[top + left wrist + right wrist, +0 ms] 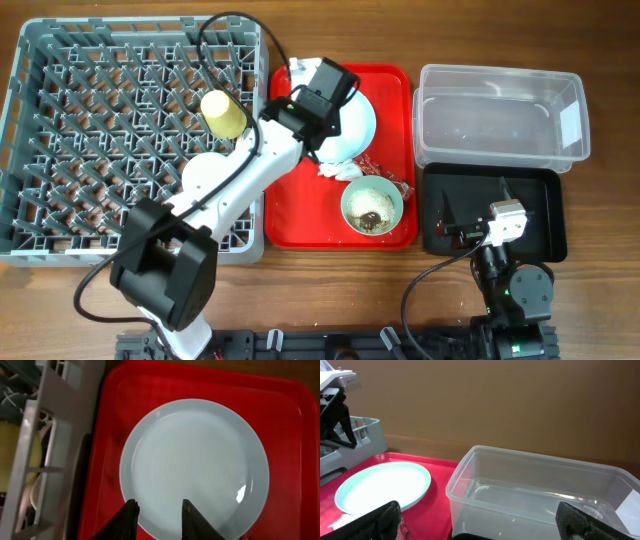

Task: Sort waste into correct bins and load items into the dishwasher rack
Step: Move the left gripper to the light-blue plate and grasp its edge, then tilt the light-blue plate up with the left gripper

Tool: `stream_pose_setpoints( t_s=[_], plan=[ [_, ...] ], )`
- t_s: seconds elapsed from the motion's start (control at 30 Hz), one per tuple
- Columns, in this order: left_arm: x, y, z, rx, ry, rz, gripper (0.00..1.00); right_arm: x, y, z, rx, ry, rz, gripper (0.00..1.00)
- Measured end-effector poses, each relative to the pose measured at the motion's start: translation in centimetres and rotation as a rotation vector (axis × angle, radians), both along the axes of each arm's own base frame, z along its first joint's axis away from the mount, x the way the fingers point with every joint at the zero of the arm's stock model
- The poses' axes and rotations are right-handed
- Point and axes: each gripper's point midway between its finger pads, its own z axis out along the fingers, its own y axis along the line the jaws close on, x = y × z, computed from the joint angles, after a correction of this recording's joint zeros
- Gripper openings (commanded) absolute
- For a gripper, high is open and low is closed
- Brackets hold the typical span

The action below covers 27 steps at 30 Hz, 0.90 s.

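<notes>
Overhead view, clock centred on the red tray [300, 215], 12 = far side of the table [600, 300].

- Right gripper [477, 512]: fingers spread wide, nothing between them. It is raised well above the black tray [535, 205] at 4 o'clock, facing the clear tub [500, 72]. It doesn't touch the tray floor.
- Bowl [372, 207]: upright on the red tray at 5 o'clock, with brown scraps [372, 218] inside.
- White tissue [332, 170]: crumpled on the red tray at the bowl's 10 o'clock, between the bowl and the plate [195, 470].
- Plate: flat on the red tray toward 12 o'clock.
- Left gripper [159, 510]: fingers apart, pinching nothing, tips over the plate's near rim. Above it, not touching.
- Clear tub: at 2 o'clock, off the red tray, just beyond the black tray.
- Dishwasher rack [60, 150]: at 9 o'clock, just beside the red tray.
- Yellow cup [225, 113]: in the rack near its right wall, tilted among the pegs.
- White round item in the rack: mostly hidden under the left arm, can't identify it.
</notes>
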Motion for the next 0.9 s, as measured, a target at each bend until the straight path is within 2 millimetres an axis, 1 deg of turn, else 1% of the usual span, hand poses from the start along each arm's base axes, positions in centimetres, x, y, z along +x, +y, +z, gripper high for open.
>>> stream_pose_setpoints(
  t_s=[0.07, 0.13, 0.3, 0.37, 0.43, 0.47, 0.57, 0.67, 0.8, 0.9],
  plan=[
    [0.4, 0.7, -0.5, 0.014, 0.006, 0.019, 0.28, 0.0, 0.0, 0.0, 0.000, 0.000, 0.000, 1.00],
    [0.4, 0.8, -1.4, 0.029, 0.021, 0.022, 0.28, 0.0, 0.0, 0.0, 0.000, 0.000, 0.000, 1.00],
    [0.4, 1.1, -4.5, 0.067, 0.078, 0.026, 0.27, 0.0, 0.0, 0.0, 0.000, 0.000, 0.000, 1.00],
    [0.5, 1.5, -5.1, 0.075, 0.092, 0.034, 0.27, 0.0, 0.0, 0.0, 0.000, 0.000, 0.000, 1.00],
    [0.9, 2.3, -5.3, 0.077, 0.096, 0.053, 0.26, 0.0, 0.0, 0.0, 0.000, 0.000, 0.000, 1.00],
    [1.0, 2.7, -5.3, 0.076, 0.096, 0.063, 0.23, 0.0, 0.0, 0.0, 0.000, 0.000, 0.000, 1.00],
    [1.3, 3.3, -5.4, 0.077, 0.097, 0.077, 0.20, 0.0, 0.0, 0.0, 0.000, 0.000, 0.000, 1.00],
    [1.3, 3.3, -5.6, 0.079, 0.102, 0.077, 0.19, 0.0, 0.0, 0.0, 0.000, 0.000, 0.000, 1.00],
    [1.4, 3.2, -5.6, 0.076, 0.097, 0.077, 0.21, 0.0, 0.0, 0.0, 0.000, 0.000, 0.000, 1.00],
    [1.8, 3.0, -5.4, 0.065, 0.079, 0.077, 0.21, 0.0, 0.0, 0.0, 0.000, 0.000, 0.000, 1.00]
  ],
)
